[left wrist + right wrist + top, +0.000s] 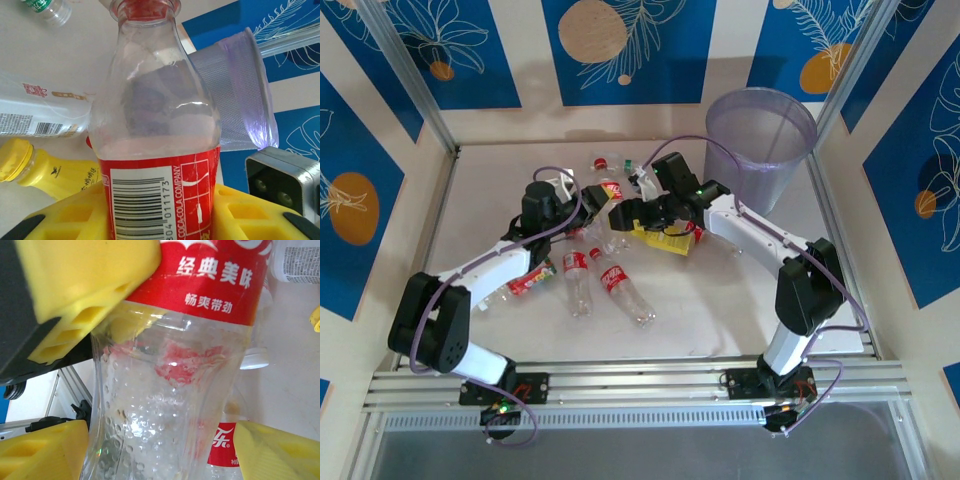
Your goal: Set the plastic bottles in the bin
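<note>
Plastic bottles (578, 283) lie in a loose heap at the middle of the white counter (720, 310), which has aluminium rails (620, 372) along its edges and blue-and-cream panels (630, 40) with leaf drawings around it. The near strip of the counter is free. The bin (790, 165) stands upright in the far right corner, apart from the heap. The left gripper (157, 220) has its jaws clenched on a clear bottle (155, 100) whose red label (195, 185) reads "COCA-COLA COMPANY" beside a barcode. The right gripper (162, 450) has its jaws on both sides of the same bottle's lower body, under white Chinese characters (212, 270); I cannot tell if they press it
</note>
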